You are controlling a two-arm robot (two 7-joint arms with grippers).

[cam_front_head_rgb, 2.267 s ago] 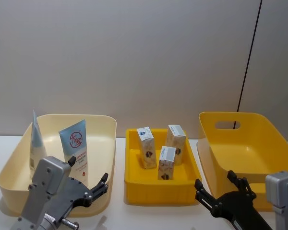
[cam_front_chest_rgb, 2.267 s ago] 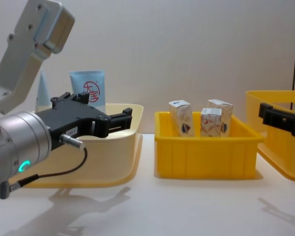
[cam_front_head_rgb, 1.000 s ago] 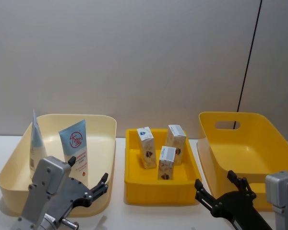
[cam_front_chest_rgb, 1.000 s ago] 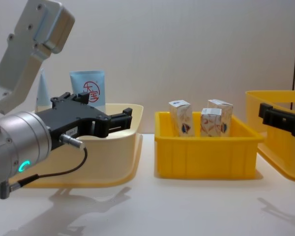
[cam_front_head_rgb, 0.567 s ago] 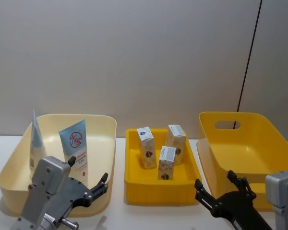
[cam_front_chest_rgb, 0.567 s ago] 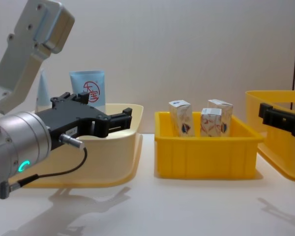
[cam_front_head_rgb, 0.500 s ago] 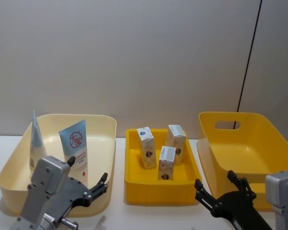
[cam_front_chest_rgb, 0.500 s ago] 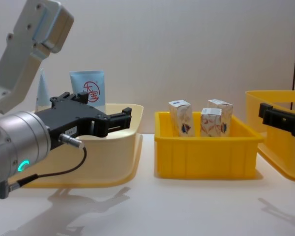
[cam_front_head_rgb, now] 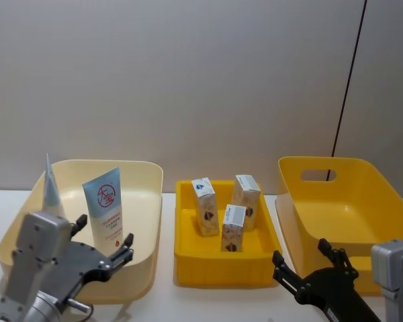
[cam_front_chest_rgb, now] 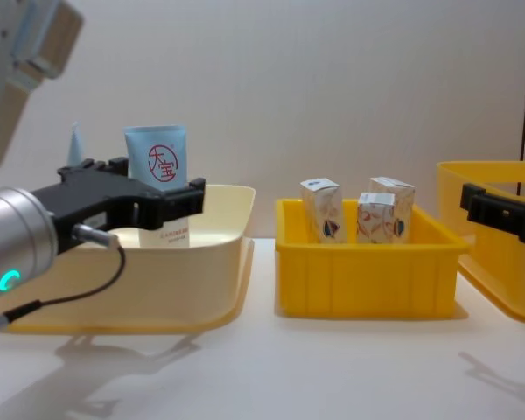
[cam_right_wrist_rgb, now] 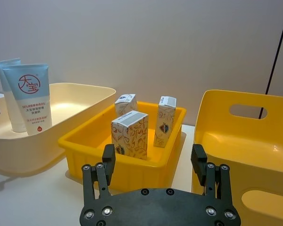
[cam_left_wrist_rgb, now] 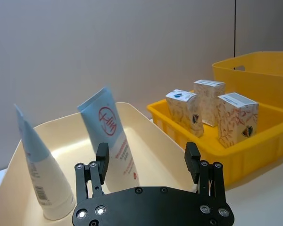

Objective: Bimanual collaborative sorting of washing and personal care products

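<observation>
Two light-blue squeeze tubes stand in the cream basin (cam_front_head_rgb: 154,176): one with a red circled logo (cam_front_head_rgb: 106,208) and a plainer one (cam_front_head_rgb: 49,188) to its left. My left gripper (cam_front_head_rgb: 102,233) hangs open over the basin's near side, just in front of the logo tube (cam_left_wrist_rgb: 111,136), with nothing between its fingers. Three small white cartons (cam_front_head_rgb: 205,206) (cam_front_head_rgb: 246,194) (cam_front_head_rgb: 232,227) stand upright in the small yellow crate (cam_front_head_rgb: 221,274). My right gripper (cam_front_head_rgb: 299,253) is open and low, in front of the crate's right corner, facing the cartons (cam_right_wrist_rgb: 129,135).
A large yellow bin (cam_front_head_rgb: 352,201) with a handle slot stands at the right, holding nothing that I can see. The three containers sit in a row on a white table (cam_front_chest_rgb: 271,367), with a grey wall behind. Bare tabletop lies in front of them.
My left arm has swung left and its gripper has moved in over the basin's near side, toward the logo tube. The right arm and all the products have stayed put.
</observation>
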